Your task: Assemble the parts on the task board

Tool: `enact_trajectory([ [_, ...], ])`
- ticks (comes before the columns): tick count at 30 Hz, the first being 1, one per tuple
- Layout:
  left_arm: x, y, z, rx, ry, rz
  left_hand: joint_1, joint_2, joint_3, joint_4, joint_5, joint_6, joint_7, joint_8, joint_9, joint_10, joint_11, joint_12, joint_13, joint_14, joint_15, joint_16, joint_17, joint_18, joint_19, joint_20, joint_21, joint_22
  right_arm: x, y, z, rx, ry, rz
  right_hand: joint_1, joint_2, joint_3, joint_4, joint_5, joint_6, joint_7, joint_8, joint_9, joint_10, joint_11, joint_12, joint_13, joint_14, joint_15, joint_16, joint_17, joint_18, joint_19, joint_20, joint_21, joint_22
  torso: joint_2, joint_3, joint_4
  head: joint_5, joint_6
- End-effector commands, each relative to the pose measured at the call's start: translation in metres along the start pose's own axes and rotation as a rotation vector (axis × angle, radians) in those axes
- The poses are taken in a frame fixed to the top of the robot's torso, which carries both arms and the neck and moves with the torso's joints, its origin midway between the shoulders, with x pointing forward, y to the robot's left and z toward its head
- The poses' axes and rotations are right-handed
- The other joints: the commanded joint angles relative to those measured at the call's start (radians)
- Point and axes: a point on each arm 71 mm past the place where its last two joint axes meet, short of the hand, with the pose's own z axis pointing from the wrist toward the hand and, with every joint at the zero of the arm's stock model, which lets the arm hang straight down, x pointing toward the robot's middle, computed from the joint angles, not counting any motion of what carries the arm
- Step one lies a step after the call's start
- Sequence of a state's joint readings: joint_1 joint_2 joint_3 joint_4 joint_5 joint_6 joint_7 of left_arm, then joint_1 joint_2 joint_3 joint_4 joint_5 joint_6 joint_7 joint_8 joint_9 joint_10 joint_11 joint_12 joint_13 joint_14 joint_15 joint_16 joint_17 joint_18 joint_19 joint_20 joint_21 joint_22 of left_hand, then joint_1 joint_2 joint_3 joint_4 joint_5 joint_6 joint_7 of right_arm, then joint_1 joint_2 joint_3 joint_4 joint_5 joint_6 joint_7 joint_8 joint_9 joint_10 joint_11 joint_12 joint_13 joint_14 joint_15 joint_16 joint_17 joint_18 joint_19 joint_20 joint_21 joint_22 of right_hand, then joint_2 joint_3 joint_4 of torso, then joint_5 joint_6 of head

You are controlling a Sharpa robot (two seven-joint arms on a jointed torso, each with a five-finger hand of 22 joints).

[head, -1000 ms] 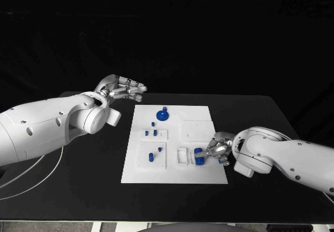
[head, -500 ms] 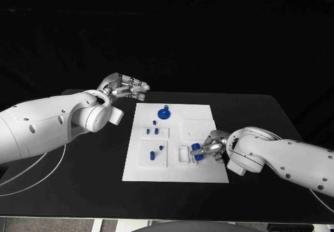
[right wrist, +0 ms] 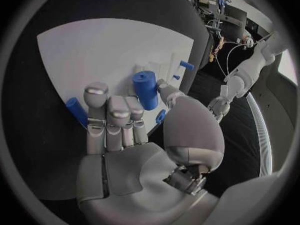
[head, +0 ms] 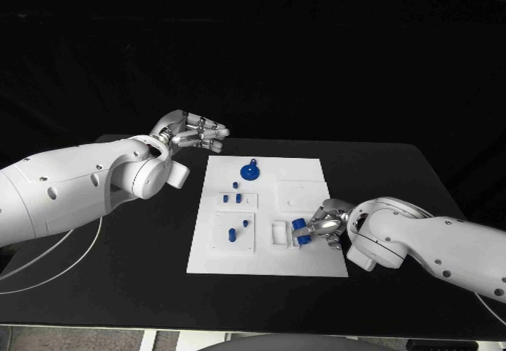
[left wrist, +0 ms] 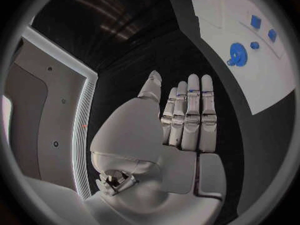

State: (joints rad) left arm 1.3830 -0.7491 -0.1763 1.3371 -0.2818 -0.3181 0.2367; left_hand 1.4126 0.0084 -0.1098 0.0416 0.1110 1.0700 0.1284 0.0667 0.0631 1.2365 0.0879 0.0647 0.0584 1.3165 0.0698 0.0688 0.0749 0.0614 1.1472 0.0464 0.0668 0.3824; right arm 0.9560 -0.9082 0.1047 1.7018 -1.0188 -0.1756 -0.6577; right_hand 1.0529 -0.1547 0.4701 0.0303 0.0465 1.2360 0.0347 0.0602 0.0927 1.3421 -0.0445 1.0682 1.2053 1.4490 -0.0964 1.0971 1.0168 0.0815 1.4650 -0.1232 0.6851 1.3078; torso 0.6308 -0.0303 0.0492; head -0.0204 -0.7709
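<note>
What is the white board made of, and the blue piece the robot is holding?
The task board looks like matte white plastic: flat, even colour, no shine, with moulded raised blocks. The blue cylinder in the right hand looks like smooth solid plastic too, evenly blue with a soft sheen. Neither is certain from looks alone.

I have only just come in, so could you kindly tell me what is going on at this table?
The robot is assembling small blue parts on the white task board. Its right hand holds a blue cylinder over the board's near right section. Its left hand hovers off the board's far left corner, fingers straight and holding nothing. Other blue parts, including a round knob, sit on the board.
</note>
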Motion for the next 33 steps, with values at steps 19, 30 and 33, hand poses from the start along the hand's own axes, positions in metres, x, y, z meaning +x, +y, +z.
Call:
enact_trajectory([
  [19, 0.005, -0.002, 0.001, 0.005, 0.025, -0.012, -0.003, 0.005, -0.003, -0.005, 0.011, -0.016, 0.001, -0.001, 0.001, -0.009, 0.004, -0.001, 0.001, -0.004, -0.002, -0.004, 0.000, -0.008, 0.010, 0.003, 0.006, -0.009, 0.007, 0.024, -0.010, -0.033, 0.056, -0.024, -0.004, 0.018, -0.029, 0.016, 0.003, 0.015, 0.000, 0.004, -0.002, 0.005, -0.004, -0.025, -0.001, 0.001, -0.007, -0.011, 0.005, -0.022, 0.052, -0.004, -0.006, 0.055, 0.002, -0.0013, 0.0004, 0.008, 0.001],
  [30, 0.006, -0.002, 0.001, 0.004, 0.029, -0.013, -0.005, 0.006, -0.002, -0.006, 0.011, -0.015, 0.001, 0.000, 0.001, -0.010, 0.004, -0.001, 0.001, -0.005, -0.001, -0.004, 0.000, -0.008, 0.011, 0.003, 0.006, -0.014, 0.011, 0.033, -0.002, -0.028, 0.063, -0.065, -0.014, 0.000, -0.043, 0.057, 0.002, 0.013, 0.002, 0.005, -0.008, 0.001, -0.003, -0.037, -0.004, 0.001, -0.008, -0.018, 0.005, -0.022, 0.051, -0.005, -0.011, 0.057, 0.002, -0.0010, 0.0009, 0.009, 0.002],
  [33, 0.006, -0.002, 0.001, 0.003, 0.030, -0.013, -0.007, 0.004, -0.003, -0.005, 0.011, -0.015, 0.001, 0.000, 0.001, -0.011, 0.005, -0.001, 0.001, -0.005, -0.001, -0.004, 0.000, -0.008, 0.011, 0.003, 0.006, -0.017, 0.012, 0.033, 0.001, -0.021, 0.058, -0.074, -0.013, -0.004, -0.045, 0.067, 0.002, 0.013, 0.002, 0.004, -0.009, 0.001, -0.003, -0.040, -0.004, 0.000, -0.008, -0.021, 0.005, -0.021, 0.052, -0.005, -0.014, 0.057, 0.002, -0.0011, 0.0013, 0.009, 0.001],
])
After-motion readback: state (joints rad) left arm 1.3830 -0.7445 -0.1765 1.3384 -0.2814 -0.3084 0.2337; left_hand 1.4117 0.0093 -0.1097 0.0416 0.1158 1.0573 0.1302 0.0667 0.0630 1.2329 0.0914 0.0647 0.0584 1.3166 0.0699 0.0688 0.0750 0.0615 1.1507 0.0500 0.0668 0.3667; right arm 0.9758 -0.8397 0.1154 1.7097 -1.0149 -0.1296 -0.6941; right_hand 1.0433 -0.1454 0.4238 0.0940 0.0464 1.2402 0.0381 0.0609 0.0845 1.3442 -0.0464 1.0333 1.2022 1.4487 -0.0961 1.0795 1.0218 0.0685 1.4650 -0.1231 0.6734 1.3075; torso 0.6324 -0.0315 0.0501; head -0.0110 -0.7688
